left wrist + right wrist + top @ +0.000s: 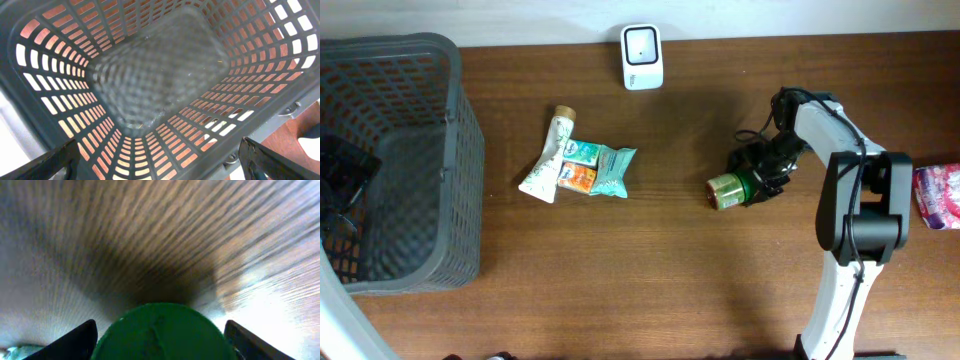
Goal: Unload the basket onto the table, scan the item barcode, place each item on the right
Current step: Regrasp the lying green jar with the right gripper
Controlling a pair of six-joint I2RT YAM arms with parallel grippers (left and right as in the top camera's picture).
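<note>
Green-lidded jar lies on its side, right of the white scanner and nearer the robot (label writing unreadable). Right gripper straddles the lid; whether it pinches, I cannot tell. Left gripper is spread wide and empty above the basket, far left of the scanner.

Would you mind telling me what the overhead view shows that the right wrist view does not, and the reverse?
Only overhead: the basket, the white scanner, the tube, the packets and the whole right arm. Only right wrist: the jaws flanking the green lid up close. Both: the green-lidded jar and the wooden table.
</note>
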